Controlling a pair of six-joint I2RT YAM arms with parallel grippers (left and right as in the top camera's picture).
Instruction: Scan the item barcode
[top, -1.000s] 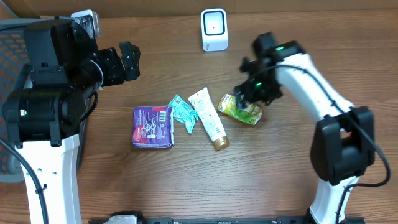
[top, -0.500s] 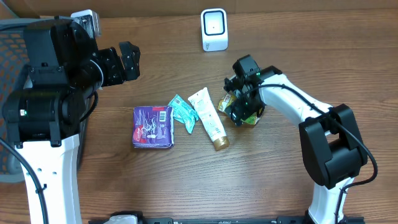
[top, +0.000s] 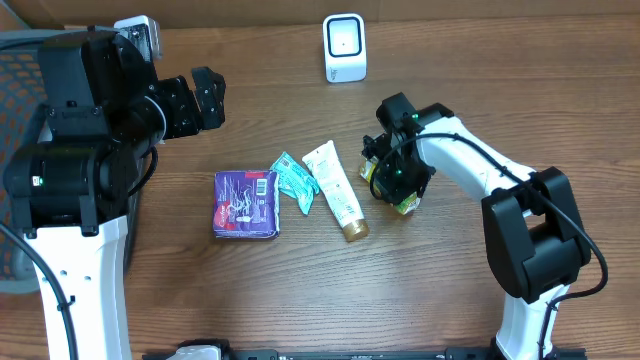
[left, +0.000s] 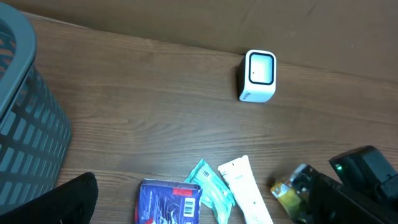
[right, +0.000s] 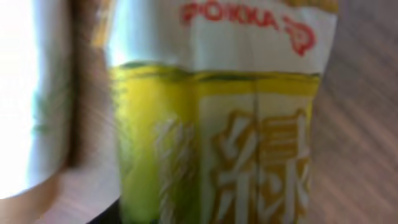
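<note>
- Hovering at the far left over the wooden table (top: 300, 290), the left gripper (top: 197, 100) has its fingers spread wide, with nothing between them.
- Right gripper (top: 393, 175) is down on the yellow-green Pokka drink pack (top: 405, 205), right of centre; can't tell if it's pinching the pack.
- The pack fills the right wrist view, blurred.
- White barcode scanner (top: 345, 47) stands upright at far centre.
- White tube (top: 336, 190), teal sachet (top: 295, 180) and purple packet (top: 246, 203) lie left of the pack.
- Grey basket (left: 25, 124) is at the far left.
</note>
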